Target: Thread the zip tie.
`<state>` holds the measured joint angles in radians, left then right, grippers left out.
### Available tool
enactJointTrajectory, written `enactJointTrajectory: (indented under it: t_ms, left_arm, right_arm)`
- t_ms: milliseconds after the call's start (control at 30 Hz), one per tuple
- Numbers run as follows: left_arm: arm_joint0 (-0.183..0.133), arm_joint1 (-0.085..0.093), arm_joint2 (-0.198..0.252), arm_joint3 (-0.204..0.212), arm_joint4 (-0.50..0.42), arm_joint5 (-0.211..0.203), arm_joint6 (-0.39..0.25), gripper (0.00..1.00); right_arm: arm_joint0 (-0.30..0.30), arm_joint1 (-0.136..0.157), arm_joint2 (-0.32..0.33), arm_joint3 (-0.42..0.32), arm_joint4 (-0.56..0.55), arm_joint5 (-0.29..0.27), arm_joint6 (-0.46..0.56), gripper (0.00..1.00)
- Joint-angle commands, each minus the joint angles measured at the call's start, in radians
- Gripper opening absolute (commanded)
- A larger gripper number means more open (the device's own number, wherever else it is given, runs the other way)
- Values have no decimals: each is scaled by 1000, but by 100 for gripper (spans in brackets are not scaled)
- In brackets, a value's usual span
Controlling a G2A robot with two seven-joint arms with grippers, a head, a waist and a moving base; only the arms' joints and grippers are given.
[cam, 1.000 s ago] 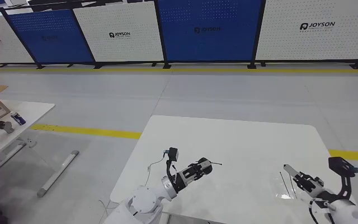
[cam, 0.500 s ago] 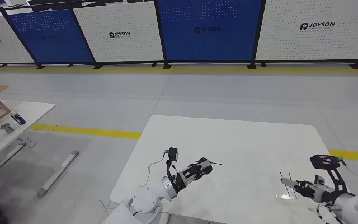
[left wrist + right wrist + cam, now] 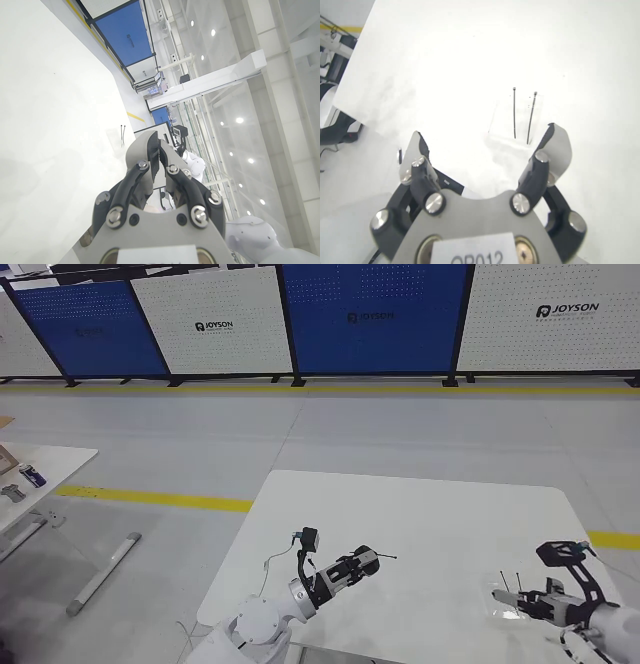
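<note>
lying on the near right of the bench [image 3: 420, 514], two black zip ties [image 3: 514, 112] sit just past the spread right tool [image 3: 485, 131]. the left tool [image 3: 157, 142] pinches another thin zip tie [image 3: 386, 556].

white table [image 3: 420, 514] | two black zip ties [image 3: 514, 112] — side by side on clear sheet [image 3: 495, 120]

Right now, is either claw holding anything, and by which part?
Left claw seems shut on a zip tie near one end; the rest juts out. Right claw is open, empty, near two loose zip ties.
</note>
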<state>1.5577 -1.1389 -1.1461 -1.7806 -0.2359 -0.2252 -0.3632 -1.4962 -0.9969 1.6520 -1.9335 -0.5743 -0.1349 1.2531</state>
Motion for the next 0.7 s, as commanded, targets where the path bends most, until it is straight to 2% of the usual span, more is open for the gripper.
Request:
enactJointTrajectory:
  t_ms: [0, 100, 233, 667]
  left_arm:
    - [0, 0, 0, 0, 0, 0, 0, 0]
    - [0, 0, 0, 0, 0, 0, 0, 0]
    - [0, 0, 0, 0, 0, 0, 0, 0]
    - [0, 0, 0, 0, 0, 0, 0, 0]
  right_arm:
    - [56, 2, -29, 44, 10, -11, 33, 100]
    - [110, 1, -85, 93, -5, -1, 46, 100]
    - [149, 3, -141, 125, -39, 0, 86, 100]
    - [152, 4, -144, 127, -44, 5, 89, 100]
